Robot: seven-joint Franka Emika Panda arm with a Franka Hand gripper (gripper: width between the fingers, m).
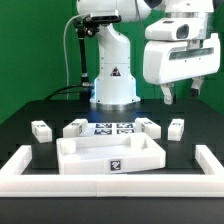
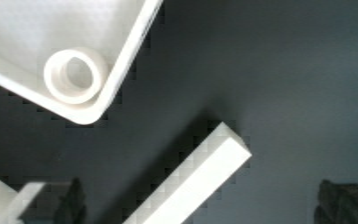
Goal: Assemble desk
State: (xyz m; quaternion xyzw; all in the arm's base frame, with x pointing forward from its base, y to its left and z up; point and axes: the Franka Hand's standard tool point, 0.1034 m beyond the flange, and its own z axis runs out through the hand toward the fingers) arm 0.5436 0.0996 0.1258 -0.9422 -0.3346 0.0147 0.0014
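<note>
The white desk tabletop (image 1: 110,152) lies on the black table with its rims up, in the middle of the exterior view. Two legs (image 1: 40,130) (image 1: 75,127) lie at its far left and two more (image 1: 150,127) (image 1: 177,127) at its far right. My gripper (image 1: 180,95) hangs high above the right-hand legs, open and empty. In the wrist view a tabletop corner (image 2: 34,45) with a round screw hole (image 2: 73,70) shows. A white bar (image 2: 208,165) runs between my dark fingertips (image 2: 43,200); I cannot tell if it is a leg. My gripper (image 2: 195,205) holds nothing.
The marker board (image 1: 110,127) lies behind the tabletop, before the robot base (image 1: 113,80). A long low white wall (image 1: 110,182) with turned-up ends runs along the table's front. A green backdrop stands behind.
</note>
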